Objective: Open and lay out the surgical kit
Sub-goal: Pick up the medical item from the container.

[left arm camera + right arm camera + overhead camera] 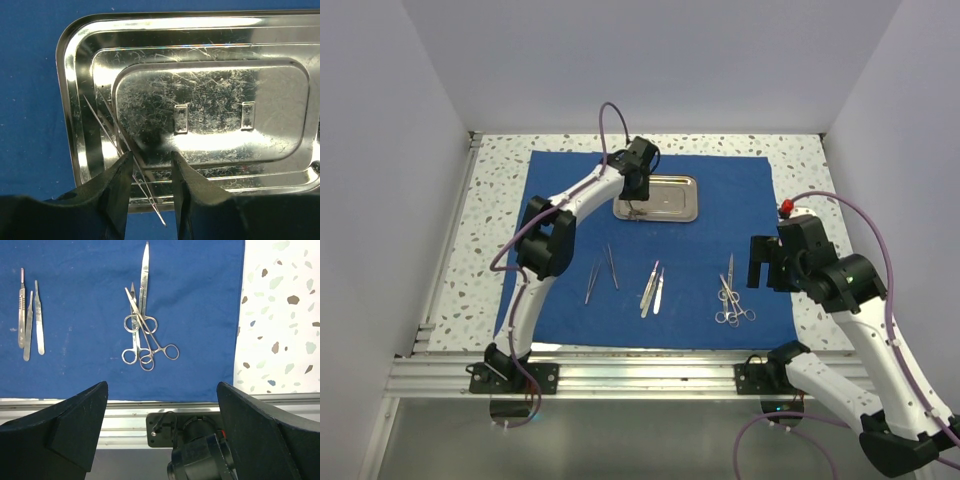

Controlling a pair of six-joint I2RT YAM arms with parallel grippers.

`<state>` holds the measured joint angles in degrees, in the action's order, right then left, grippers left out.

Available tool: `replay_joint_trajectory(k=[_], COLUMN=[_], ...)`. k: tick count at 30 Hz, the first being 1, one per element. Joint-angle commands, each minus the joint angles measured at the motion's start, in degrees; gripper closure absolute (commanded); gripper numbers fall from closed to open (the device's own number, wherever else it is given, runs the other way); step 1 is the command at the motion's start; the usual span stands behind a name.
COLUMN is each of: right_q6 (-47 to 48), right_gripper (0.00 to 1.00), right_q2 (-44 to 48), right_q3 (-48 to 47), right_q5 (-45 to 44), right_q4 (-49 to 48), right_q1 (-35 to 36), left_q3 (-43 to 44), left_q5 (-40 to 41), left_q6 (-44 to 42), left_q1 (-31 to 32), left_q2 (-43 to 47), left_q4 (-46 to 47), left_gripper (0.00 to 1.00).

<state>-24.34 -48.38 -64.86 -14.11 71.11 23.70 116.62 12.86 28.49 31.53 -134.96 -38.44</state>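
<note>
The royal-blue drape (pixel 560 180) lies spread flat on the table. The steel tray (pixel 670 195) sits on its far middle. My left gripper (pixel 638 207) hangs over the tray's left end. In the left wrist view its jaws (pixel 152 162) stand a little apart astride thin tweezers (pixel 149 199), which lie slanted in the tray (pixel 200 22) with their tip over the near rim. Two tweezers (pixel 592 282), several flat handles (pixel 652 288), and scissors with forceps (pixel 730 295) lie in a row on the drape. My right gripper (pixel 760 262) is wide open and raised by the scissors (pixel 142 330).
The drape's near edge (pixel 80 365) ends at the aluminium rail (pixel 125 412) with the arm bases. Speckled tabletop (pixel 280 315) shows to the right of the drape. White walls enclose the table on three sides.
</note>
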Motion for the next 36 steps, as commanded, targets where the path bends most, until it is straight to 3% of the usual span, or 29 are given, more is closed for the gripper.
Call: replay_joint_trajectory(k=[1, 17, 20, 24, 36], right_q6=[1.22, 1.57, 1.66, 1.66, 1.66], right_gripper=[0.06, 0.06, 0.06, 0.06, 0.06], right_q2=[-0.57, -1.54, -1.54, -1.54, -1.72], right_q3=[-1.06, -0.53, -0.53, -0.53, -0.18], right_q5=[-1.27, 0.40, 0.40, 0.48, 1.01], right_q4=[-2.03, -2.56, -2.64, -2.56, -2.99], right_q1=[0.29, 0.29, 0.20, 0.20, 0.29], left_q3=[-0.94, -5.78, -6.84, -7.19, -6.57], left_q5=[3.04, 5.77, 4.63, 3.14, 5.06], left_q6=[1.66, 2.80, 3.24, 3.50, -0.01], left_q1=[0.11, 0.73, 0.81, 0.82, 0.73], left_q2=[2.85, 4.26, 3.91, 3.29, 13.39], left_q4=[-0.33, -0.06, 0.38, 0.47, -0.15], left_gripper=[0.60, 0.62, 0.67, 1.00, 1.00])
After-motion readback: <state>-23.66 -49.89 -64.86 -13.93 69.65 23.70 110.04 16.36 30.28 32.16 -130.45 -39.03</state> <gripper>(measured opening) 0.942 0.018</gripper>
